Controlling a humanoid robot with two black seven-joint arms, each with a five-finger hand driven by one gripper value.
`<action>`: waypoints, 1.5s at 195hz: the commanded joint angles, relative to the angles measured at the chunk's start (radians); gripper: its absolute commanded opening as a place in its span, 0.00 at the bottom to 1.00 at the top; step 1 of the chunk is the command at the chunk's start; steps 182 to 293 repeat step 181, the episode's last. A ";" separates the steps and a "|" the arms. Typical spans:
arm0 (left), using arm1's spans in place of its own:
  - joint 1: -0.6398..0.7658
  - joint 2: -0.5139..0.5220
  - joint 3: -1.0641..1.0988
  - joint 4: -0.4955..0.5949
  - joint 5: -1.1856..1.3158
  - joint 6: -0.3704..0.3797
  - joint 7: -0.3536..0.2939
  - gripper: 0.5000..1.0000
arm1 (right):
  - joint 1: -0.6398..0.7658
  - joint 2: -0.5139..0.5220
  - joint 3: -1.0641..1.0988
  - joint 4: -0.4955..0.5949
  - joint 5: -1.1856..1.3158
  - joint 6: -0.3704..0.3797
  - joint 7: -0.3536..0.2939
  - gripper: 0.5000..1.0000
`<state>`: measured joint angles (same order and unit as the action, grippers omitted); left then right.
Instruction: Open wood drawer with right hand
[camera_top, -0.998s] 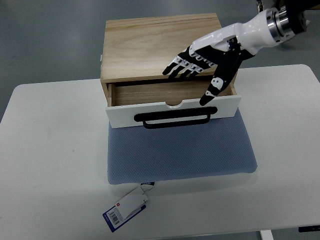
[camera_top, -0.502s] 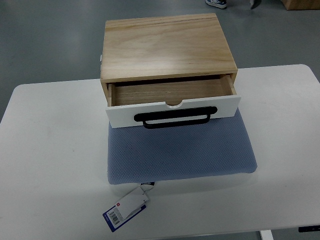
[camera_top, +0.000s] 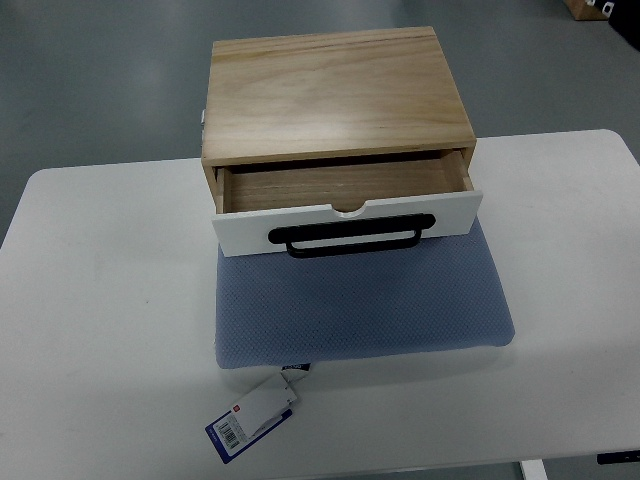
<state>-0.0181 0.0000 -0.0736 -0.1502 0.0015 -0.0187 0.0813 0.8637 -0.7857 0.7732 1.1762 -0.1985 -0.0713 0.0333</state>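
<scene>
A light wood box (camera_top: 335, 92) stands at the back of the white table (camera_top: 100, 300). Its drawer (camera_top: 345, 190) is pulled partway out toward me, showing a bare wooden inside. The drawer front (camera_top: 240, 232) is white and carries a black bar handle (camera_top: 350, 237). Part of a robot hand shows at the top right corner of the top view.
A blue-grey cushion (camera_top: 360, 305) lies under the drawer front, with a white and blue tag (camera_top: 250, 417) hanging off its near left corner. Grey floor surrounds the table, and a brown box corner (camera_top: 590, 8) shows at the top right.
Earlier the right hand hovered open over the drawer's right side. It has withdrawn mostly out of view to the upper right. The drawer has not moved.
</scene>
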 joint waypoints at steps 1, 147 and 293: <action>0.000 0.000 0.000 0.000 0.000 0.000 0.000 1.00 | -0.091 0.097 0.100 -0.049 -0.076 -0.010 -0.012 0.86; 0.000 0.000 0.000 0.000 0.000 0.000 0.000 1.00 | -0.413 0.464 0.526 -0.118 -0.268 -0.033 -0.099 0.86; 0.000 0.000 0.000 0.000 0.000 0.000 0.000 1.00 | -0.427 0.479 0.526 -0.116 -0.268 -0.033 -0.098 0.86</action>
